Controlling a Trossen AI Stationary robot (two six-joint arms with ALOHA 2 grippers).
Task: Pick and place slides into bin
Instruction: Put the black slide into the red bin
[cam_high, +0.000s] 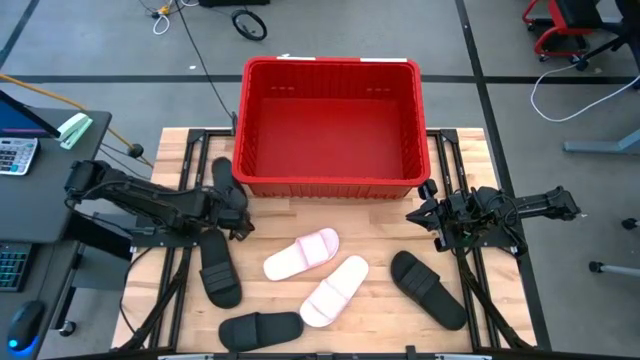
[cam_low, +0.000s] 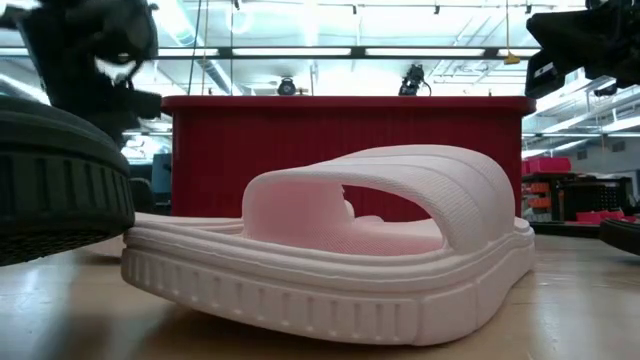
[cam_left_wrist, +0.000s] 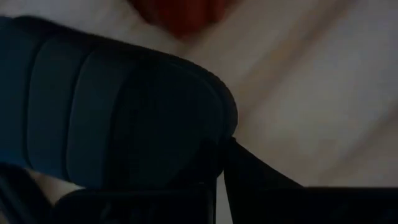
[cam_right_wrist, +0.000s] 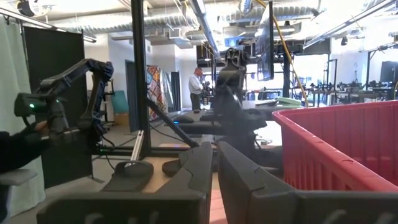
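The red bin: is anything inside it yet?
The bin looks empty in the high view: bare red floor, no slides. The strip of floor under the near wall is hidden, and the low view shows only its outer wall.

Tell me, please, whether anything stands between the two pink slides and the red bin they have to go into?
Nothing visible does. In the high view the two pink slides lie on bare wood in front of the bin, with only open tabletop between them and its near wall. The left gripper and the right gripper sit off to either side.
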